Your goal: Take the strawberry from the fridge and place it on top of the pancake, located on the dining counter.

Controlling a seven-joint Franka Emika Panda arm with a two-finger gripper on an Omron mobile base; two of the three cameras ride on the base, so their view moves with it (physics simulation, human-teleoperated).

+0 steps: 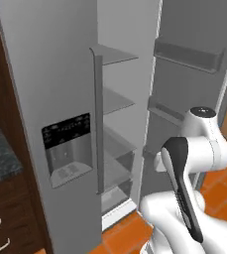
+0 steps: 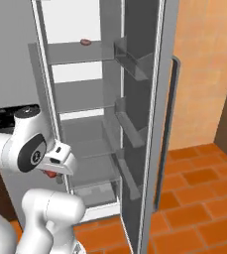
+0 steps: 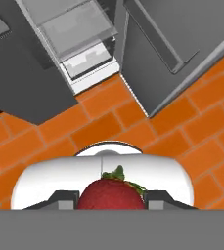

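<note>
Orange brick-tile floor, fridge door open, strawberry already in the gripper

Fridge right door swung open, grey inner shelves exposed; a small pinkish-red item sits near the back edge of the top shelf. Gripper clenched on the strawberry, out in front of the fridge over the floor. In the hand view the berry sits between the finger tips, green leaves pointing away from the camera. Judgement: fruit is light, soft, easily bruised, a bit slick and rounded, so it could squirt out under hard squeeze; grip across the widest part of the body looks right, keep pressure gentle. Pick looks done; carry to the dining counter and placing on the pancake remain
</note>
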